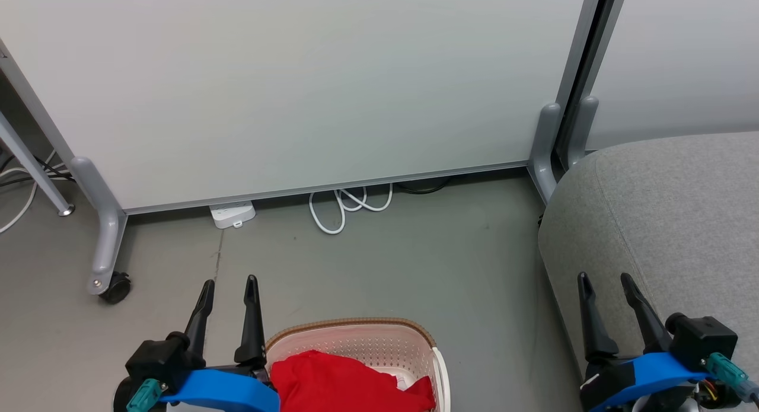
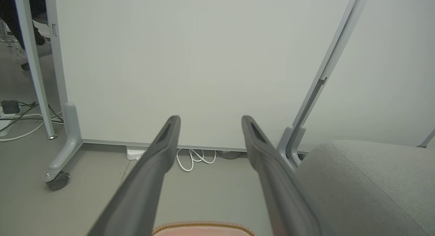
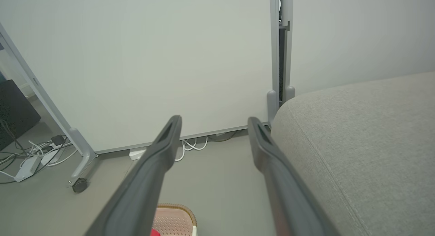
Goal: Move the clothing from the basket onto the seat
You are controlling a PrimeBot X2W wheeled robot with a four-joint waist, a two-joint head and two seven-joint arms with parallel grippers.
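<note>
My left jaws and right jaws both stand wide open, empty — left just beside the basket [image 1: 367, 342] holding red clothing [image 1: 338, 383], right by the seat [image 1: 682, 222].

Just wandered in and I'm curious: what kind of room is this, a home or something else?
Probably a lab or office staged like a living room: wheeled partition panels stand as walls, a power strip and white cable lie on the floor, beside a grey sofa seat.

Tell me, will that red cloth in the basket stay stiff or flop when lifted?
Probably floppy: the red clothing lies crumpled in soft folds in the basket. It looks thin, so likely light. Hanging ends might catch as it comes out.
</note>
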